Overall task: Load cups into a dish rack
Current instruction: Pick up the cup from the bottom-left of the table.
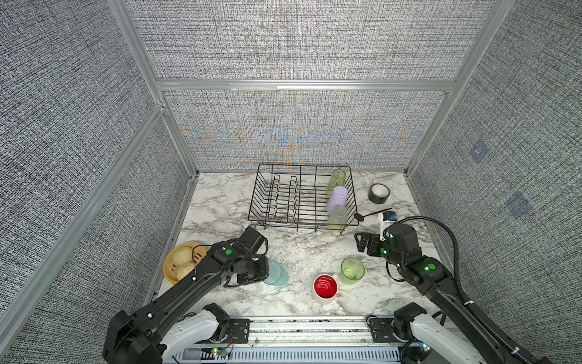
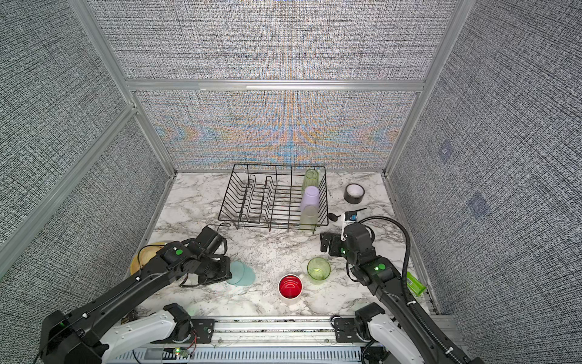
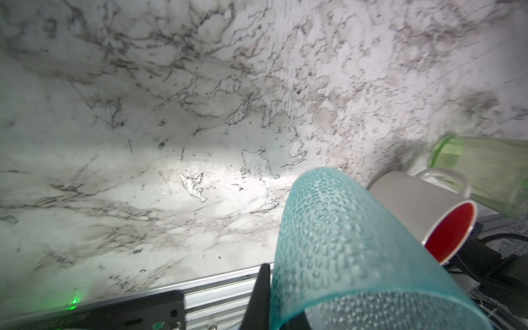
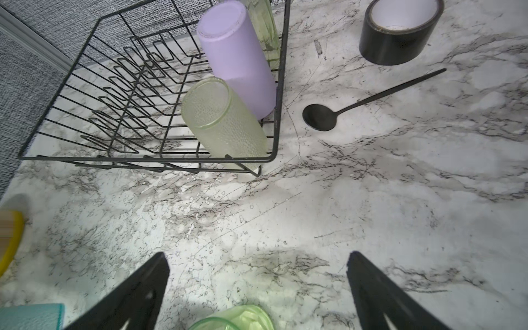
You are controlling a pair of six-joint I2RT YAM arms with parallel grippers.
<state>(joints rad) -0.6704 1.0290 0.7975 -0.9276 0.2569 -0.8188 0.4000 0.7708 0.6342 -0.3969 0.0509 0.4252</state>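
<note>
Pressure is being applied by the clenched left claw (image 1: 264,273) to a tilted translucent teal plastic tumbler (image 1: 278,274), low over the marbled tabletop (image 1: 220,201), well apart from the black wire dish rack (image 1: 299,222). The right claw (image 4: 257,254) is being held released near a short green tumbler (image 1: 352,269).

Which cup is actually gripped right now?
The translucent teal cup: the left gripper is shut on it. The red-lined white cup and short green cup stand free on the table; the other three sit in the dish rack.
</note>
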